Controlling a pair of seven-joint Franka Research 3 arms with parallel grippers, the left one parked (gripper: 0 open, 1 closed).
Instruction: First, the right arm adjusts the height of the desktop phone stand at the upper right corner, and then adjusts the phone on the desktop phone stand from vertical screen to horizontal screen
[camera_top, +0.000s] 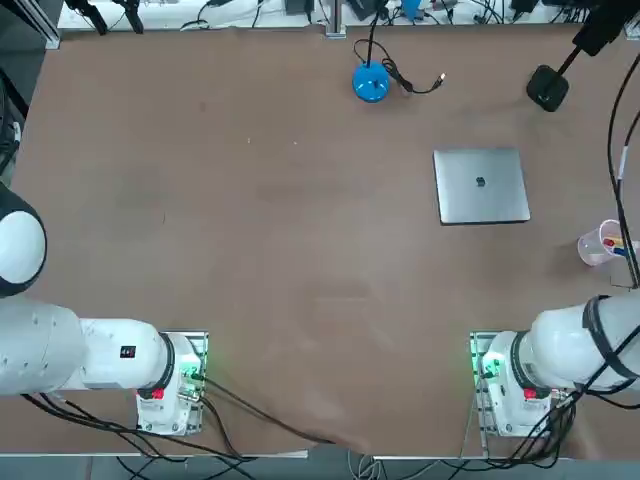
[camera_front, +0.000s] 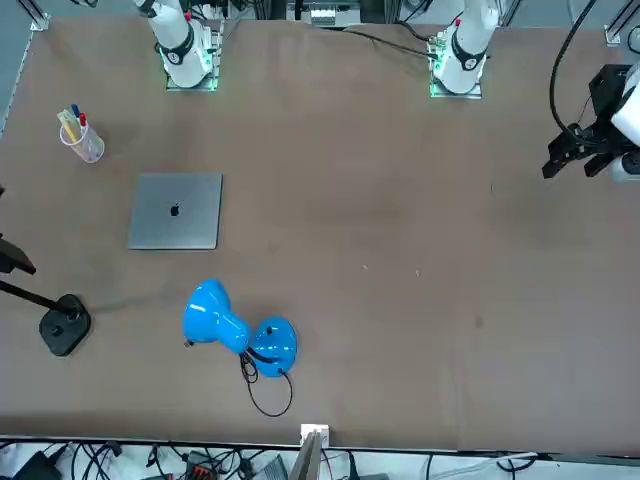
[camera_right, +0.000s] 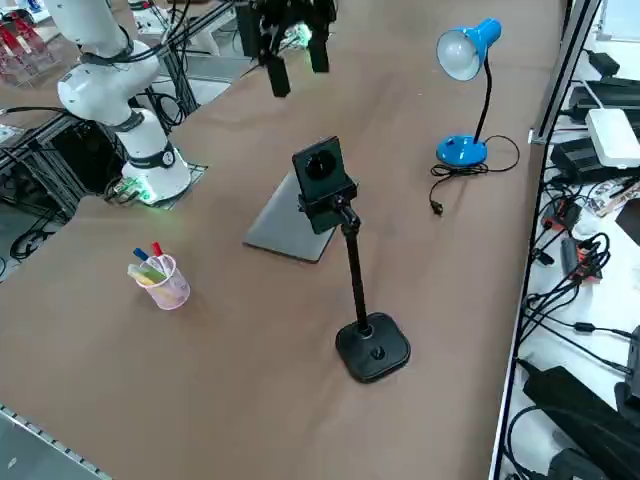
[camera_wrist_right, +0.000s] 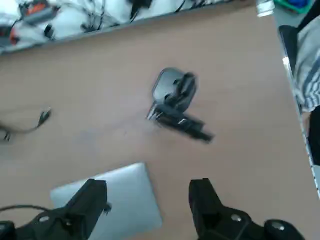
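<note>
The right gripper (camera_wrist_right: 147, 200) hangs high over the table with its two fingers spread wide and nothing between them (a sensible stance for an approach). The desktop phone stand (camera_right: 372, 348) sits near the far right corner of the table (camera_top: 250, 250), its pole upright, with no phone in the top clamp. A closed laptop (camera_top: 481, 186) lies between arm and stand, so a high approach clears it.
</note>
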